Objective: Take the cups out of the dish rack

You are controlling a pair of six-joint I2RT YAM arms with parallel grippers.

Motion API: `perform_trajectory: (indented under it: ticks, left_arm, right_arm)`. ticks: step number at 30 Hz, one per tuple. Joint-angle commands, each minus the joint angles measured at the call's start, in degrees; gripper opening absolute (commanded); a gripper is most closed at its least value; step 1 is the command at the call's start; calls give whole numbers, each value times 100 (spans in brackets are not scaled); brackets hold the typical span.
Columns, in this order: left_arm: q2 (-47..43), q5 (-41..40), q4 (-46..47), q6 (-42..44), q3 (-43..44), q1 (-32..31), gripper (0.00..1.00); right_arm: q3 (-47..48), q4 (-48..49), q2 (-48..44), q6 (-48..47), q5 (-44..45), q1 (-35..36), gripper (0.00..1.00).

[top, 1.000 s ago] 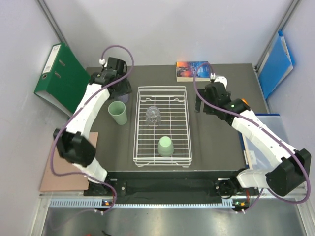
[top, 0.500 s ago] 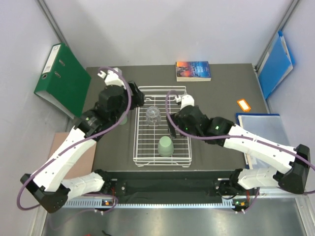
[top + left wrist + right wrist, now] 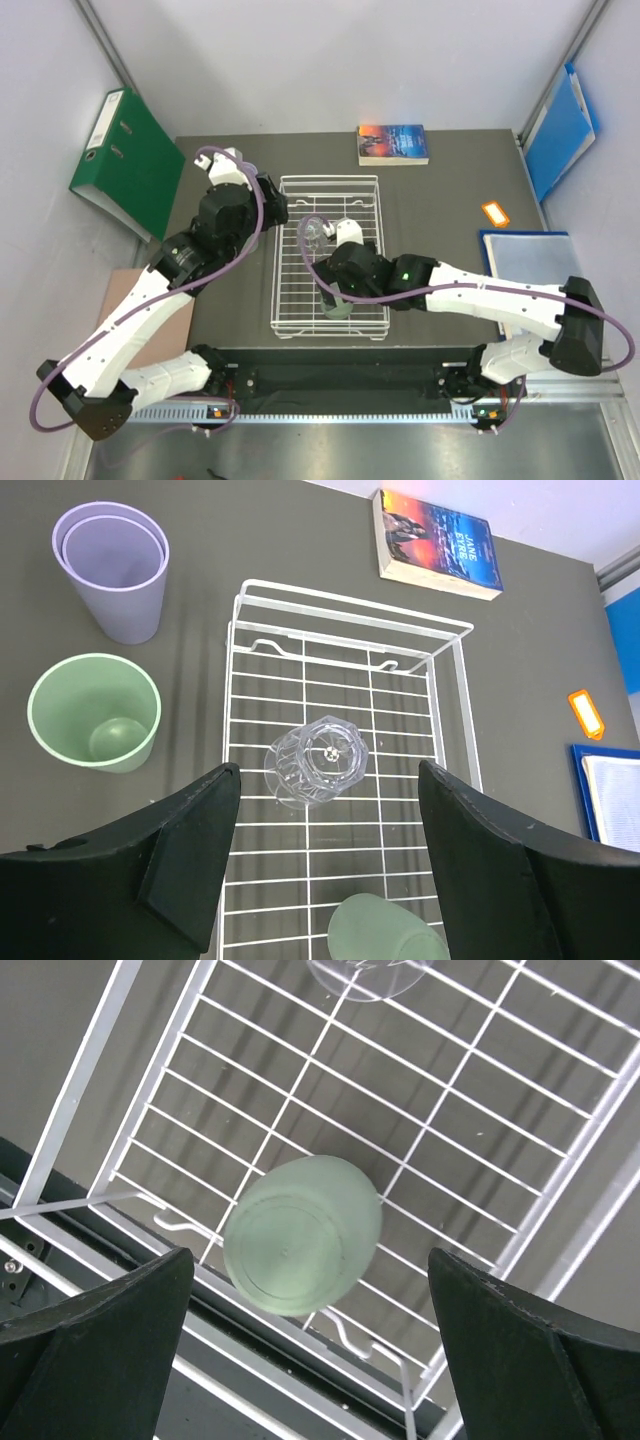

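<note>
The white wire dish rack holds a clear ribbed glass near its middle and an upside-down pale green cup at its front. My right gripper is open above that green cup, its fingers wide on both sides and apart from it. My left gripper is open high over the rack's left side, with the clear glass between its fingers in the left wrist view. Two stacked lilac cups and an upright green cup stand on the table left of the rack.
A book lies behind the rack. An orange tag and a blue folder lie at the right. A green binder leans at the far left. The table's front edge and a metal rail run just past the rack.
Both arms have moved in from beside the rack to over it. My right gripper has moved down the rack to above the green cup; my left gripper has left the lilac cups.
</note>
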Motion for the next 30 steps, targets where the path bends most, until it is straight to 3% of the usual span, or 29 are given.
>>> perform_trajectory:
  ticks: [1,5,8,11,14,15,17,23,25,27,29,30]
  left_arm:
    - [-181,-111,-20,-129,-157,-11,76]
    - [-277,-138,-99,-146,-228,-19,76]
    - [-312,-182,-187,-155,-237,-11,76]
    - [-365,-191,-222,-155,-272,-11,76]
    - [-374,-191,-223,-155,-316,-11,76]
    - [-374,-191,-223,-155,-324,-11,76]
    - [-365,-191,-196,-146,-342,-11,75]
    - [-304,-199,-73,-111,-237,-11,75]
    - [-251,-156,6,-120,-184,-11,75]
    - [-242,-24,233,-146,-149,-11,76]
    - [-242,195,453,-208,-166,-11,76]
    - [-234,483,593,-243,-166,-11,76]
  right_arm:
    - [40,415,248,180,8,92,100]
    - [145,433,582,181,-1,92,98]
    - [198,380,785,207,-114,92,87]
    - [163,363,820,277,-150,92,66]
    - [163,284,733,312,-80,101,36]
    - [180,257,697,312,-28,110,16]
    - [338,74,575,312,183,136,0]
    - [1015,-95,-276,110,1210,163,0]
    - [1103,28,-567,66,1230,-161,0]
    - [964,482,-1120,145,924,-852,0]
    - [350,1098,-1829,215,-50,-1504,0]
    - [104,1397,-2052,390,-480,-2230,0]
